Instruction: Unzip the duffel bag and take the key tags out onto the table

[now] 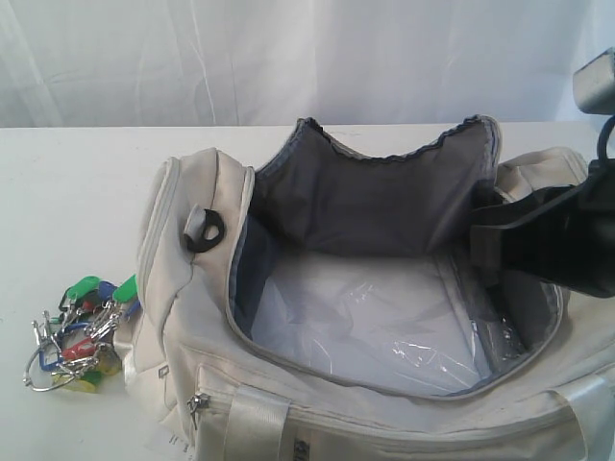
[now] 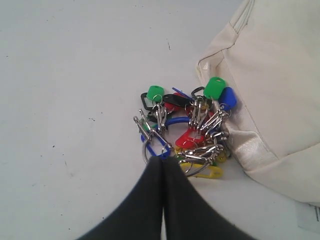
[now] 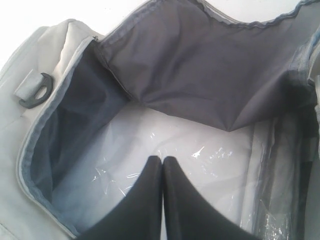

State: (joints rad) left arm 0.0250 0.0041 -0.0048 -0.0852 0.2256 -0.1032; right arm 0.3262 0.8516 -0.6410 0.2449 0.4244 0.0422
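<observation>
duffel bag [image 1: 192, 279]: cream, unzipped, gaping | key tags [image 1: 82, 331]: bunched on table [image 1: 67, 192], against bag's end

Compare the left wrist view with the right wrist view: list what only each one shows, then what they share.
Only the left wrist view: the key tags lying on the table beside the outer end of the duffel bag, with the shut left fingers close to them. Only the right wrist view: the bag's unzipped inside, with grey lining, a clear plastic sheet on the bottom, a black D-ring outside, and the shut right fingers. Shared: cream bag fabric, and a closed pair of black fingers in each.
</observation>
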